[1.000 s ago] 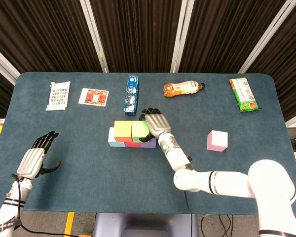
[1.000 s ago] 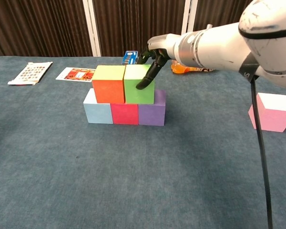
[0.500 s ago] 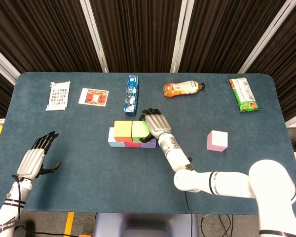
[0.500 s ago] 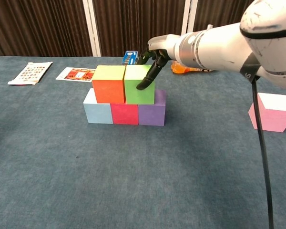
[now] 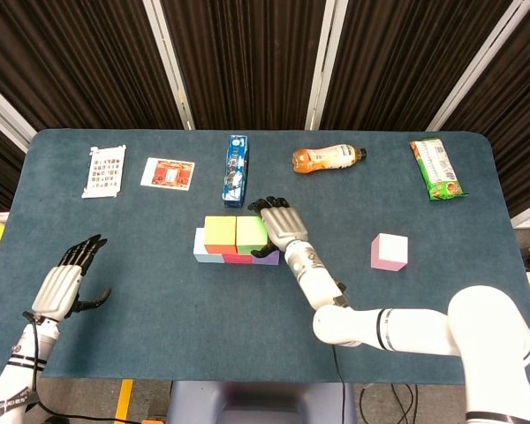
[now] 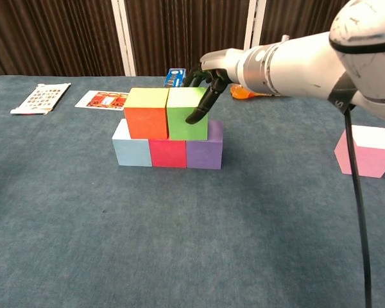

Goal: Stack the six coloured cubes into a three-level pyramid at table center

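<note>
Your right hand sits at the green cube, fingers behind its far side with the thumb across its near face; whether it's actually clamping the cube or only touching it, I can't tell. The green cube shares the second level with the orange cube, touching side by side. Under them you've got the light blue cube, the magenta cube and the purple cube in a tight row near table center. The pink cube is well apart on your right, alone on the blue table.

Your left hand hovers near the table's front left edge, fingers apart, holding nothing.

Along the back edge: a white card, a red printed packet, a blue tube box, an orange drink bottle lying down, and a green snack pack. None of the writing is readable, too small.
</note>
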`<state>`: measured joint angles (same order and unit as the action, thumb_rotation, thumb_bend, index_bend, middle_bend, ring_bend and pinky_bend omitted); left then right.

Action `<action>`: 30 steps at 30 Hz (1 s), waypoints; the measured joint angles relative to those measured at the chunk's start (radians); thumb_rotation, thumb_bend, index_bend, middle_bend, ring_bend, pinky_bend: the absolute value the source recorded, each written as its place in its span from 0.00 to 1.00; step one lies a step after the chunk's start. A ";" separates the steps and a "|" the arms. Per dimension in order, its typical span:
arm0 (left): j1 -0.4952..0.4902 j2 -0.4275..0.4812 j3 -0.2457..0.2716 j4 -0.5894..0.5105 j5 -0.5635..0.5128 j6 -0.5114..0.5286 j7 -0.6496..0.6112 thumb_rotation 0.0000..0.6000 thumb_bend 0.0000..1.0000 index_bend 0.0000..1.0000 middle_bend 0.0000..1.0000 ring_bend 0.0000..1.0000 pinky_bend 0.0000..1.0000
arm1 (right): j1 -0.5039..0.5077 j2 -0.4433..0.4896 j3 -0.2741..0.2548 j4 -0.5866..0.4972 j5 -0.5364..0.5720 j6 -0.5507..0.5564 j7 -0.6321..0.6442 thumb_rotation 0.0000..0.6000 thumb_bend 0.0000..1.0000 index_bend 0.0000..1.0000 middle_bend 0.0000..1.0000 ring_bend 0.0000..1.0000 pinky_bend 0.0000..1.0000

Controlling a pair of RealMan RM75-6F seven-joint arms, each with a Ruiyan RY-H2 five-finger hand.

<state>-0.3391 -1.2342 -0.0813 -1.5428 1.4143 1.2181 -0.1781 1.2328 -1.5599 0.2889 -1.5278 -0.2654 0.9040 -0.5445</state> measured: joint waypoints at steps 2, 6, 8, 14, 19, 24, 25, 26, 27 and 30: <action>-0.010 0.006 -0.006 0.002 0.011 0.000 -0.003 1.00 0.33 0.08 0.00 0.00 0.08 | -0.010 0.017 0.000 -0.025 -0.011 0.009 0.005 1.00 0.30 0.10 0.18 0.01 0.04; -0.045 0.025 -0.022 0.014 0.042 -0.016 -0.042 1.00 0.33 0.15 0.00 0.00 0.08 | -0.068 0.120 0.000 -0.147 -0.072 0.039 0.042 1.00 0.30 0.09 0.18 0.01 0.04; -0.066 0.040 -0.025 0.016 0.054 -0.039 -0.047 1.00 0.33 0.15 0.00 0.00 0.08 | -0.119 0.202 -0.002 -0.223 -0.124 0.058 0.077 1.00 0.30 0.09 0.18 0.01 0.04; -0.080 0.071 -0.039 -0.016 0.039 -0.046 -0.029 1.00 0.33 0.15 0.00 0.00 0.08 | -0.317 0.445 -0.040 -0.392 -0.319 0.111 0.199 1.00 0.30 0.13 0.18 0.01 0.07; -0.054 0.077 -0.043 -0.048 0.004 -0.009 -0.002 1.00 0.33 0.15 0.00 0.00 0.08 | -0.466 0.550 -0.119 -0.417 -0.447 0.118 0.311 1.00 0.30 0.19 0.18 0.01 0.08; -0.028 0.070 -0.038 -0.085 -0.013 0.023 0.031 1.00 0.33 0.15 0.00 0.00 0.08 | -0.534 0.555 -0.176 -0.324 -0.503 0.065 0.389 1.00 0.30 0.21 0.18 0.01 0.08; -0.025 0.069 -0.035 -0.092 -0.015 0.025 0.038 1.00 0.33 0.15 0.00 0.00 0.08 | -0.541 0.550 -0.183 -0.300 -0.510 0.053 0.399 1.00 0.30 0.22 0.18 0.01 0.08; -0.022 0.068 -0.032 -0.101 -0.016 0.027 0.048 1.00 0.33 0.15 0.00 0.00 0.08 | -0.549 0.540 -0.190 -0.267 -0.521 0.040 0.410 1.00 0.30 0.23 0.18 0.01 0.08; -0.020 0.068 -0.030 -0.108 -0.017 0.028 0.055 1.00 0.33 0.15 0.00 0.00 0.08 | -0.554 0.529 -0.196 -0.242 -0.528 0.031 0.416 1.00 0.30 0.23 0.18 0.01 0.08; -0.016 0.065 -0.026 -0.128 -0.024 0.027 0.067 1.00 0.33 0.15 0.00 0.00 0.08 | -0.565 0.479 -0.211 -0.159 -0.547 0.009 0.422 1.00 0.29 0.24 0.18 0.01 0.08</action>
<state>-0.3551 -1.1697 -0.1073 -1.6703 1.3902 1.2456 -0.1110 0.6674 -1.0806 0.0783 -1.6871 -0.8126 0.9126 -0.1228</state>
